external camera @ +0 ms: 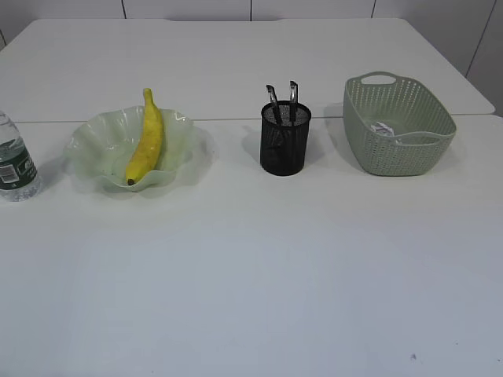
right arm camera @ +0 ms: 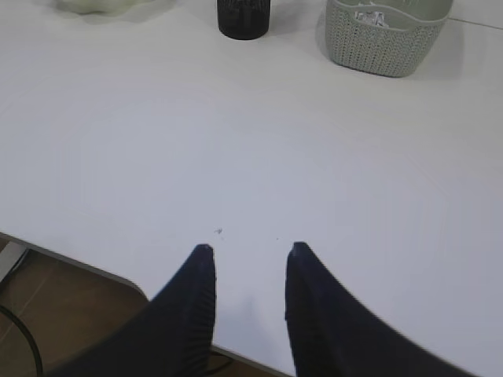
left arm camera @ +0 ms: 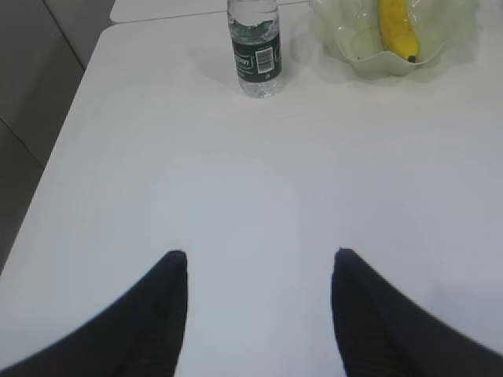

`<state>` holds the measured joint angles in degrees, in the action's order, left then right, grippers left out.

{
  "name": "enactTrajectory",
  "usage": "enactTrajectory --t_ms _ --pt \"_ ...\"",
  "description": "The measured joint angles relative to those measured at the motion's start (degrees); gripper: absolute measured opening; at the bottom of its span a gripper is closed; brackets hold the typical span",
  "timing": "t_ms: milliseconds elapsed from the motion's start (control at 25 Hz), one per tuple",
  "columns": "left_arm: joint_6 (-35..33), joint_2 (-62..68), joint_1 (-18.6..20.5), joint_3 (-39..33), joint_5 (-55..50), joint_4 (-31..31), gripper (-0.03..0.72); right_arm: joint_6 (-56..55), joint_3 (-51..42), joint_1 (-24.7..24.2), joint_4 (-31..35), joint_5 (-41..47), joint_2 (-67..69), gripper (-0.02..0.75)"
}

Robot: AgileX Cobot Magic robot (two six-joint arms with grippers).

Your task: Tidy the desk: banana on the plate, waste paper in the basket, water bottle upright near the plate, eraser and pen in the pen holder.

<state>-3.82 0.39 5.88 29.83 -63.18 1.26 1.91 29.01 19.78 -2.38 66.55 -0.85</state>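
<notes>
The yellow banana lies in the pale green wavy plate. A water bottle stands upright at the left edge, just left of the plate. Two pens stick up from the black mesh pen holder; the eraser is not visible. Crumpled waste paper lies inside the grey-green basket. Neither arm shows in the exterior view. My left gripper hangs open over bare table, well short of the bottle and the plate. My right gripper is open and empty above the table's near edge.
A second white table butts against the far edge behind the objects. The table's front edge shows in the right wrist view, with brown floor below it. The left table edge runs beside the left gripper.
</notes>
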Motion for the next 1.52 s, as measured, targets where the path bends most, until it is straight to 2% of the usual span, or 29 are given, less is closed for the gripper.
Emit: enactTrajectory --t_ms 760,1280,1520 --pt "0.0 0.0 0.0 0.0 0.0 0.1 0.412 0.0 0.0 -0.4 -0.9 -0.1 0.0 0.232" --pt "0.1 0.0 0.1 0.0 0.0 -1.3 0.412 -0.1 0.0 -13.9 -1.0 -0.1 0.0 0.232" --pt "0.1 0.0 0.1 0.0 0.0 -1.3 0.412 -0.1 0.0 -17.2 -1.0 -0.1 0.0 0.232"
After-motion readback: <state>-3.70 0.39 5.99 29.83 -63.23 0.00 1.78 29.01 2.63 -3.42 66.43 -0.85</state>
